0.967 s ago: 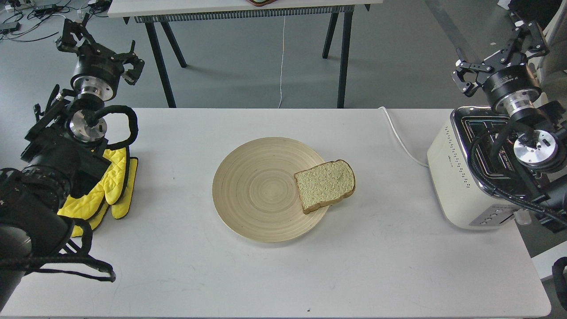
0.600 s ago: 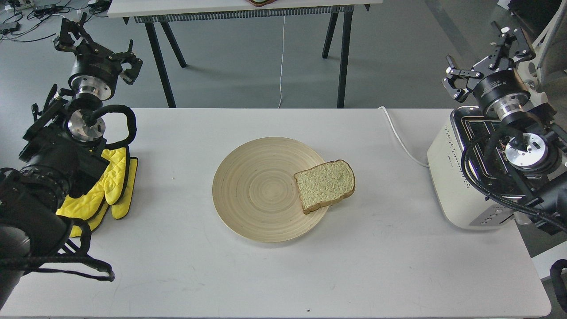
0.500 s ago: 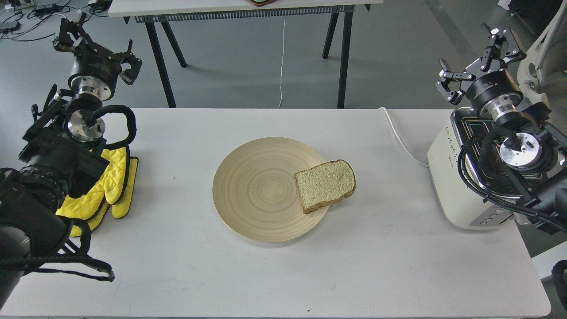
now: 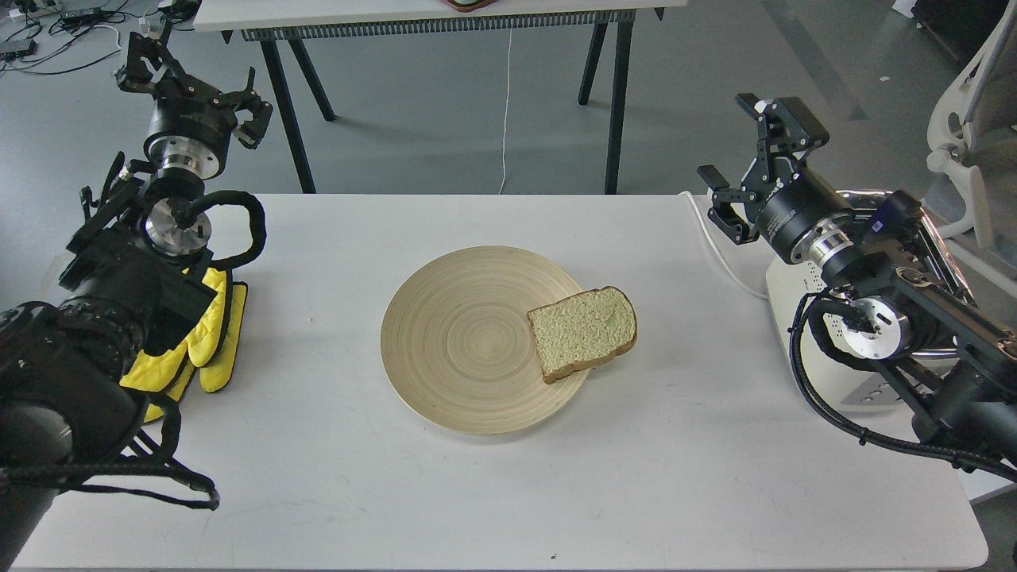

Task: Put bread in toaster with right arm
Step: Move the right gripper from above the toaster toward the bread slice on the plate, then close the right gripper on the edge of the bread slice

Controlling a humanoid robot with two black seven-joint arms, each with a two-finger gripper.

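Pale tan bread [image 4: 583, 331], brown crust; ringed beige plate [image 4: 461, 342]; quilted yellow mitt [image 4: 208, 342]; seemingly cream toaster [image 4: 783, 294].

The right arm [image 4: 898, 318] covers most of the toaster [image 4: 783, 290], so its slots and buttons cannot be seen. The left arm [image 4: 95, 318] hides part of the yellow mitt [image 4: 210, 334] beside it. Both arms run off the picture's edges. A second table [image 4: 429, 12] far behind the plate is cut off at the top, and a brown thing [image 4: 471, 4] on it cannot be made out.
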